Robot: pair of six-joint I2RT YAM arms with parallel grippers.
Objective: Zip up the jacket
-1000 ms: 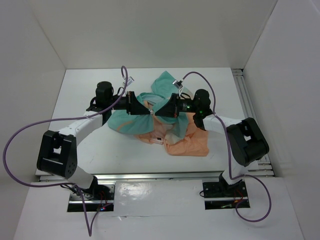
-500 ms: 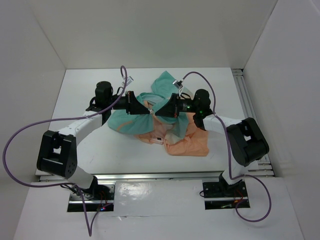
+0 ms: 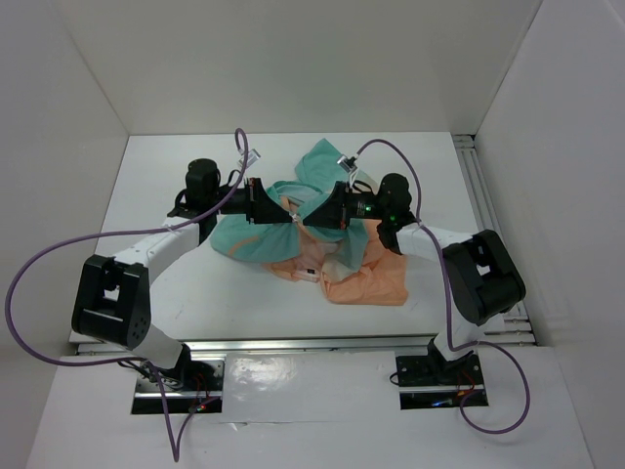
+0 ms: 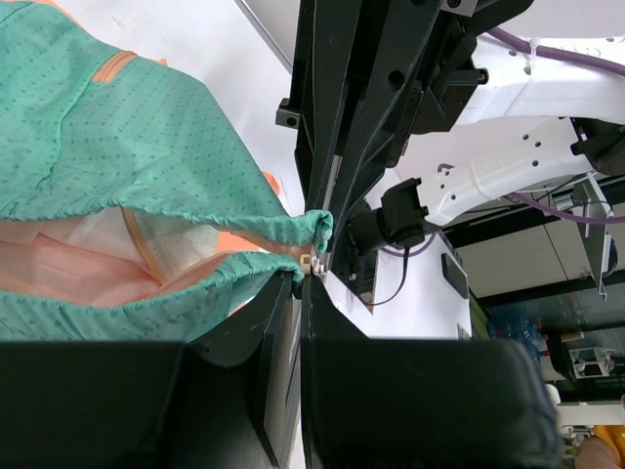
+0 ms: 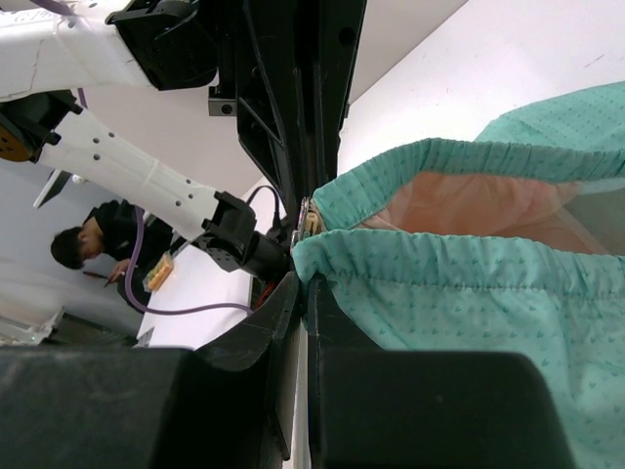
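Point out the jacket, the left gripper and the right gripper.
jacket [image 3: 376, 278]: top external view, on its peach lower part.
left gripper [image 4: 305, 281]: left wrist view, between its fingertips, at the teal hem.
right gripper [image 5: 301, 280]: right wrist view, between its fingertips, at the teal hem.

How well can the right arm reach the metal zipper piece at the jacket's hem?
Probably yes: the zipper piece sits bare at the tips of the right fingers. But they are shut on the teal hem of the jacket, with the left fingers clamped on the facing edge, so room is tight.
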